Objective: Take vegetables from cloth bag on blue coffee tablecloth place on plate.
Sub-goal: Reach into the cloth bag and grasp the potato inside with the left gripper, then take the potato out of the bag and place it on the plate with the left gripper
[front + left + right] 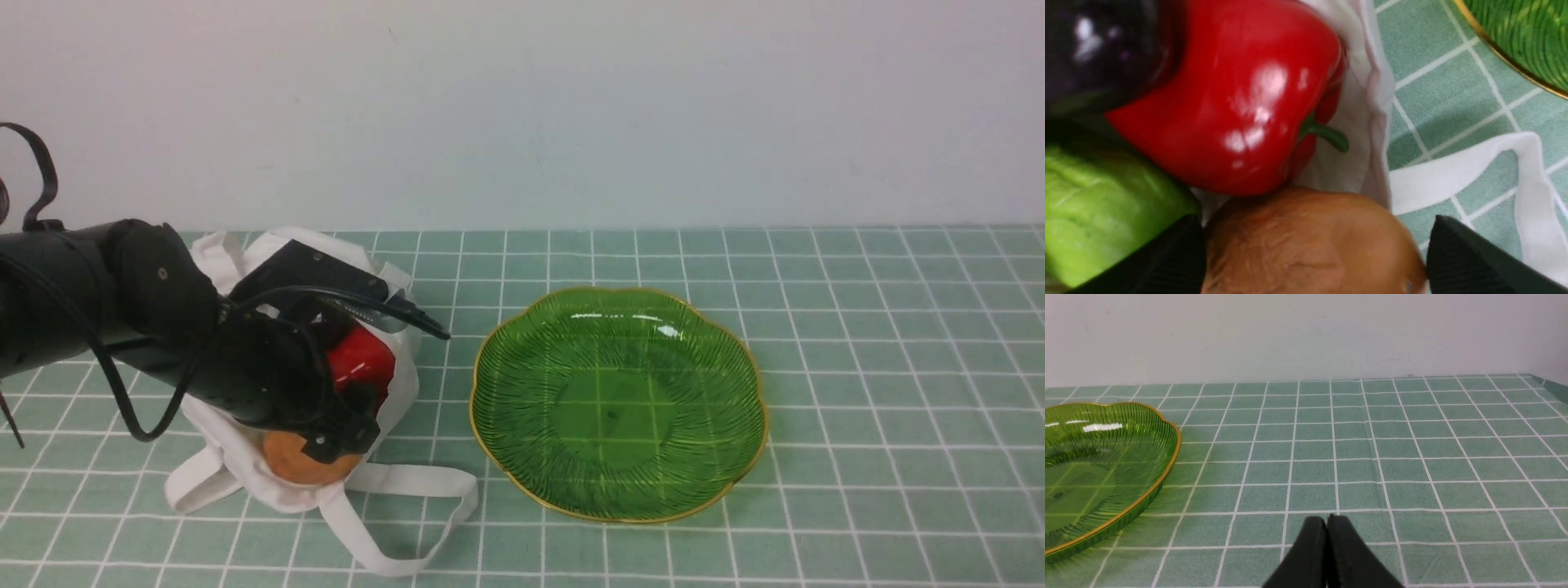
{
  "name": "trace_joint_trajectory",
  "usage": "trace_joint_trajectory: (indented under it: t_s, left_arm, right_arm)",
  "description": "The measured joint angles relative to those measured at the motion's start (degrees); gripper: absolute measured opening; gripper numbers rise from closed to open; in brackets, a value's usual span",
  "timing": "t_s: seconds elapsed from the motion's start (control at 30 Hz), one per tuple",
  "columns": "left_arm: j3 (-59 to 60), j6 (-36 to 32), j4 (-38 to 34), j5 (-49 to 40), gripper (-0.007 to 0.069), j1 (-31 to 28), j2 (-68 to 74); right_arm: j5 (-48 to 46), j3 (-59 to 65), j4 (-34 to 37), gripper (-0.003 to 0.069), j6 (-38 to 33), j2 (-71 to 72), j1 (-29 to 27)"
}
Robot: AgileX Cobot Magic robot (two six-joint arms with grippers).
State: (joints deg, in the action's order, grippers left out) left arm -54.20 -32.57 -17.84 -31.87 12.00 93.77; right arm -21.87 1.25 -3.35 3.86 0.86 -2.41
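Observation:
The off-white cloth bag [400, 392] lies open on the teal checked tablecloth [857, 343], left of the green glass plate [618, 402]. In the left wrist view it holds the red bell pepper [1237, 102], brown potato [1306, 245], light-green vegetable [1098, 204] and near-black one [1098, 49]. My left gripper [1314, 228] is open over the bag, its jaws on either side of the potato, close to or touching it. The pepper [359, 359] and potato [290, 461] also show in the front view. My right gripper [1327, 519] is shut and empty, high over bare cloth right of the plate [1106, 457].
The bag's strap handles [408, 490] trail forward on the cloth, one loop beside the left gripper's finger [1453, 261]. The plate holds nothing. A pale wall stands behind the table. The cloth's right edge [1551, 386] shows in the right wrist view.

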Motion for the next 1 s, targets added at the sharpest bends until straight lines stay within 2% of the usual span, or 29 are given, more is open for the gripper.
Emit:
trace_joint_trajectory:
  t_s: [0.07, 0.23, 0.57, 0.83, 1.0]
  left_arm:
    - [0.0, 0.1, 0.1, 0.2, 0.0667, 0.0, 0.3]
    - [0.0, 0.3, 0.3, 0.3, 0.0559, 0.1, 0.8]
    - [-0.2, 0.4, 0.2, -1.0, 0.0558, 0.1, 0.6]
    - [-0.2, 0.4, -1.6, -1.9, 0.0558, 0.1, -7.2]
    - [-0.2, -0.6, -8.9, -2.5, 0.0558, 0.5, -13.5]
  right_arm:
    - [0.0, 0.0, 0.0, -0.0010, 0.0, 0.0, 0.0]
    - [0.0, 0.0, 0.0, -0.0010, 0.0, 0.0, 0.0]
    - [0.0, 0.0, 0.0, -0.0010, 0.0, 0.0, 0.0]
    - [0.0, 0.0, 0.0, -0.0010, 0.0, 0.0, 0.0]
    - [0.0, 0.0, 0.0, -0.0010, 0.0, 0.0, 0.0]
